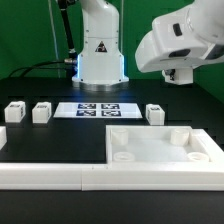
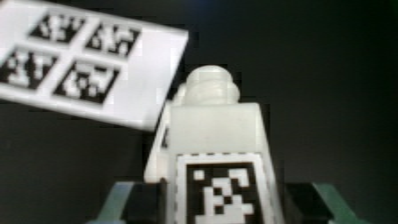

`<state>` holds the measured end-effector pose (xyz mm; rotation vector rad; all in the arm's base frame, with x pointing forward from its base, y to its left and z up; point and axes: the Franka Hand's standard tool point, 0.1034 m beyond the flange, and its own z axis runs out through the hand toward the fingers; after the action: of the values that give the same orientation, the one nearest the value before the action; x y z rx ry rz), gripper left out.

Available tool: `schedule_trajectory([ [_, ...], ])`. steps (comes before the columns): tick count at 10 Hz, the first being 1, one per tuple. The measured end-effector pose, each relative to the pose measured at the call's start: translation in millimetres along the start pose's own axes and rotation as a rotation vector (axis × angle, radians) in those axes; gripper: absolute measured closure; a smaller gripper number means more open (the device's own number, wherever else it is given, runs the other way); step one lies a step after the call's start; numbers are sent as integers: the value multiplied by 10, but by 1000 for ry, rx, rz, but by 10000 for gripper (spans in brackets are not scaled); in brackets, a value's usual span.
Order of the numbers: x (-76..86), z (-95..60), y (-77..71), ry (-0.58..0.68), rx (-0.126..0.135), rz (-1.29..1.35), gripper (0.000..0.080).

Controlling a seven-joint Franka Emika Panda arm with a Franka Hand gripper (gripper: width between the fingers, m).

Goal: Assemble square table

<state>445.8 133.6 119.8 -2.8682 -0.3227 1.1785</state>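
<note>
My gripper (image 2: 217, 203) is shut on a white stubby leg (image 2: 214, 120). Its fingers (image 2: 132, 202) press the leg's two sides, and a marker tag faces the wrist camera. In the exterior view the gripper (image 1: 180, 74) hangs high at the exterior view's right, above the table; the held leg cannot be made out there. The square tabletop (image 1: 160, 146), with raised rim and corner holes, lies in front below it. Three more legs stand on the table: two at the left (image 1: 15, 110) (image 1: 41, 112) and one (image 1: 155, 113) behind the tabletop.
The marker board (image 1: 97, 109) lies flat in the middle in front of the robot base (image 1: 100, 60); it also shows in the wrist view (image 2: 80, 60). A long white L-shaped rail (image 1: 60, 176) runs along the front and left.
</note>
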Motion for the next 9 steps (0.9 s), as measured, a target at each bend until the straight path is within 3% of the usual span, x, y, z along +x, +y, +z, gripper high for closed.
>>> schedule_trajectory([
  [1, 53, -61, 53, 93, -2, -18, 509],
  [2, 179, -259, 207, 133, 6, -82, 509],
  [3, 288, -634, 453, 220, 10, -117, 509],
  [4, 270, -949, 683, 313, 3, -142, 509],
  [5, 298, -1131, 849, 378, 3, -126, 509],
  [6, 392, -1144, 843, 472, -8, -118, 509],
  [9, 412, -1166, 903, 686, -29, -100, 509],
])
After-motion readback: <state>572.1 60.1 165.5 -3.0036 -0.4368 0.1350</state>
